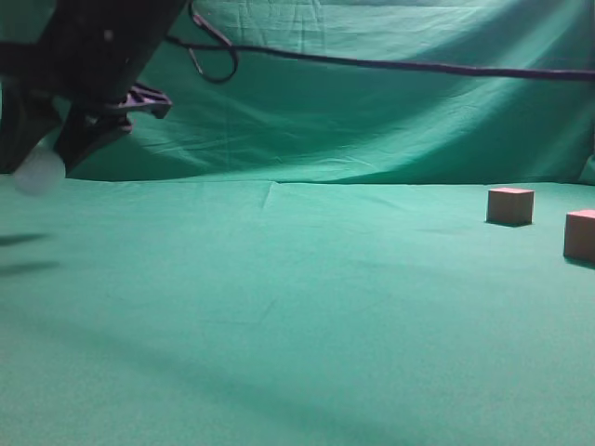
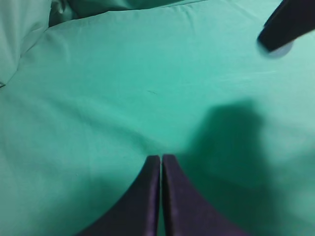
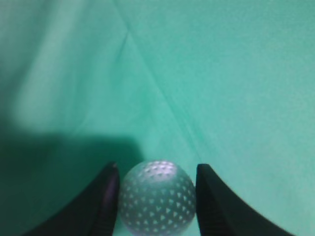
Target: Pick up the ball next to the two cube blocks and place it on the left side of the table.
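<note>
One ball (image 3: pixel 157 196). Two cubes: one (image 1: pixel 510 205) farther back, one (image 1: pixel 580 234) at the right edge. Two grippers, left (image 2: pixel 161 162) and right (image 3: pixel 157 172); one table (image 1: pixel 279 307).

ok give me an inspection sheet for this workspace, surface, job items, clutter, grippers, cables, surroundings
Surface: table covered in green cloth, slight wrinkles.
Job's things: ball, white and dimpled, held between the right gripper's fingers, above the cloth at far left of the exterior view; two cubes sit on the table at right, apart from each other.
Clutter: nothing seen.
Grippers: right gripper shut on the ball; left gripper shut, empty, over bare cloth.
Cables: one dark cable runs across the backdrop, with a loop near the arm.
Surroundings: green cloth backdrop.
</note>
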